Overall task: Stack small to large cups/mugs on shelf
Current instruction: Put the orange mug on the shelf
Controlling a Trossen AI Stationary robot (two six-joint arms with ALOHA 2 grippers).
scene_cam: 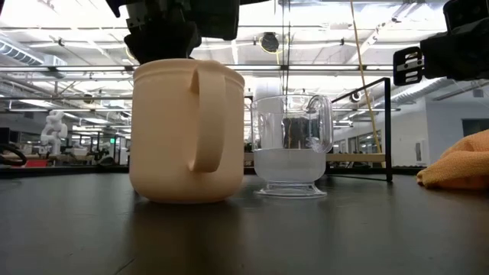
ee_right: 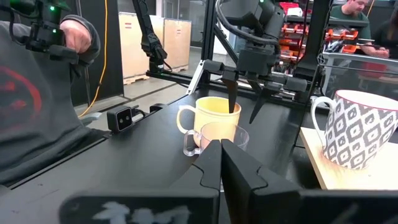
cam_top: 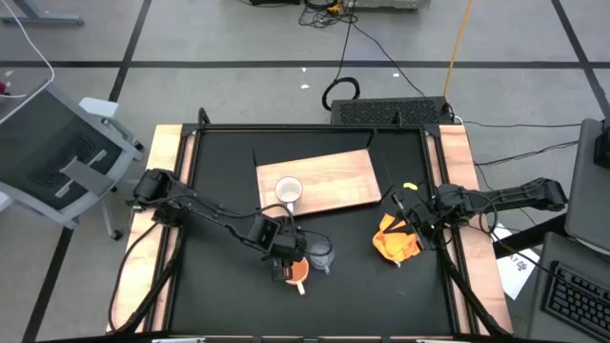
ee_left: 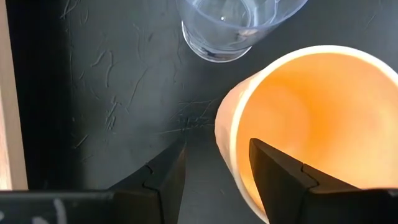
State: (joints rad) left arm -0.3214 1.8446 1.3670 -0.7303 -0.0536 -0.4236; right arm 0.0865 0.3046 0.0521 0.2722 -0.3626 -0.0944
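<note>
The yellow-orange mug (cam_top: 298,273) stands upright on the black tabletop near the front, and also shows in the low view (scene_cam: 187,130). The clear glass cup (cam_top: 322,255) stands just to its right (scene_cam: 290,145). The white patterned mug (cam_top: 289,193) stands on the wooden board (cam_top: 334,176). My left gripper (ee_left: 214,168) is open above the yellow-orange mug (ee_left: 311,112), pointing down. One finger (ee_left: 273,174) is inside the mug and the other (ee_left: 165,174) outside its wall, with a gap showing. My right gripper (ee_right: 221,152) is shut and empty, by the orange cloth (cam_top: 396,241).
The orange cloth (scene_cam: 458,168) lies crumpled on the right of the table. A black frame borders the table (cam_top: 429,133). A person (ee_right: 37,93) stands beyond the table's left side in the right wrist view. Bare tabletop lies left of the mugs (cam_top: 219,267).
</note>
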